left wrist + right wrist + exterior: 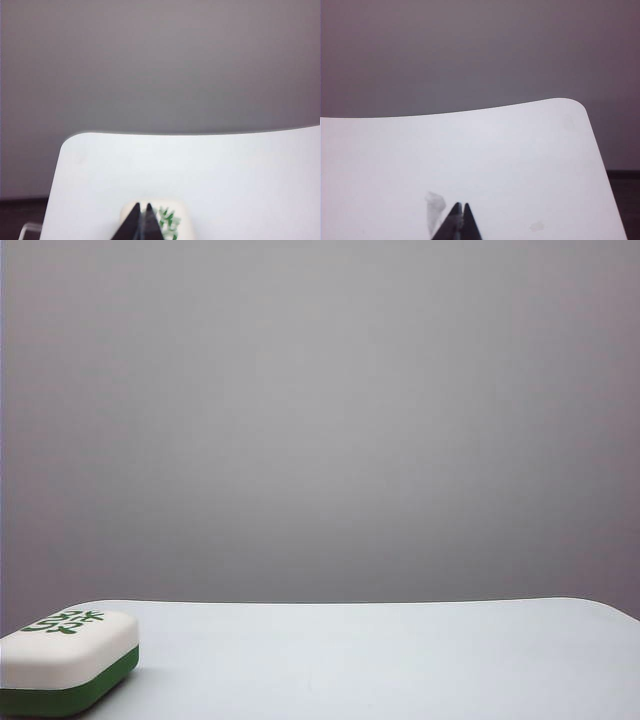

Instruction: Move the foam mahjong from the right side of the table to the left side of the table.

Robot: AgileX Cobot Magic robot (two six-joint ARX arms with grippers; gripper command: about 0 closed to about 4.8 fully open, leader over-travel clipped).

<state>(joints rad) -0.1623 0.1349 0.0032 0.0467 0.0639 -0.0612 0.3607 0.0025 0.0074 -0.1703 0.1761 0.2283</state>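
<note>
The foam mahjong (67, 660) lies flat at the near left corner of the tabletop (380, 660) in the exterior view, white layer uppermost, dark green base resting on the surface, green character facing up; its left end is cut by the picture border. Neither arm appears in the exterior view. In the left wrist view the left hand (141, 207) shows as two dark fingertips pressed together with no gap, poised above the block (170, 220), holding nothing; the tips do not touch the white face. In the right wrist view the right hand (460, 206) likewise has its fingertips closed against each other, empty, over bare tabletop (520, 150) near the right rounded corner. A faint pale smudge (435, 205) sits just beside the right fingertips
</note>
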